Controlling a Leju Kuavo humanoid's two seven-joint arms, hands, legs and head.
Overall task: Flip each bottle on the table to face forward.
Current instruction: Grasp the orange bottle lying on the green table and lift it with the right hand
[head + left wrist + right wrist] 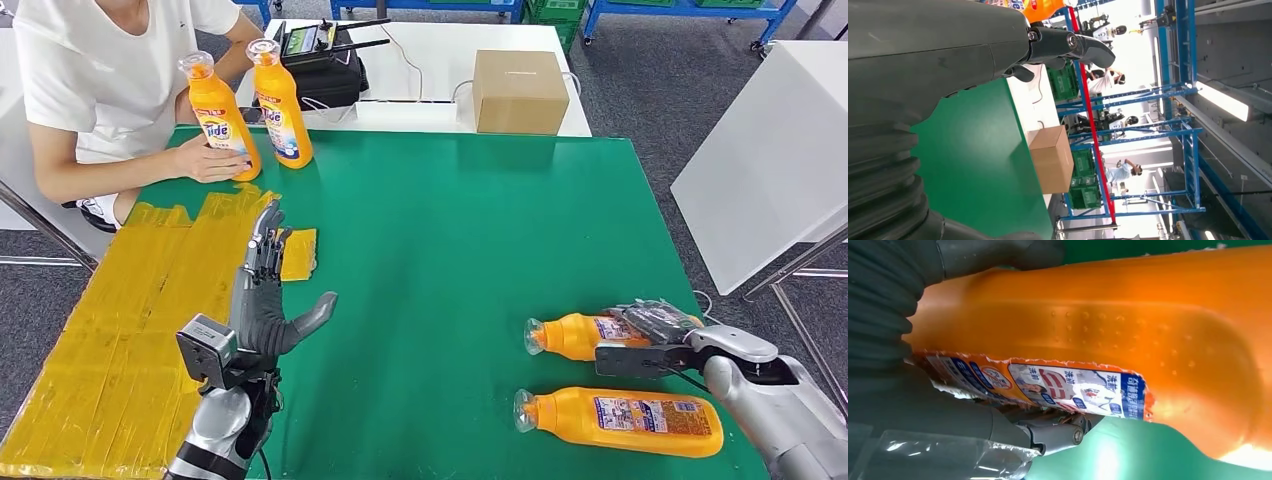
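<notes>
- Orange detergent bottles: four. Two stand upright at the far left of the green table [450, 220], one [222, 118] under a person's hand [205, 160], the other [281, 105] just beside it. Two lie flat at the near right, one [580, 335] farther, one [620, 420] nearer.
- Cardboard boxes [519, 90]: one.
- Robot hands: two, left hand [265, 295] and right hand [655, 330].
- Persons at the table [100, 70]: one.

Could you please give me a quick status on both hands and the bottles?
Left hand open, raised over the green mat. Right hand grips farther lying bottle; nearer lying bottle untouched. Person's hand on one of two upright bottles.
</notes>
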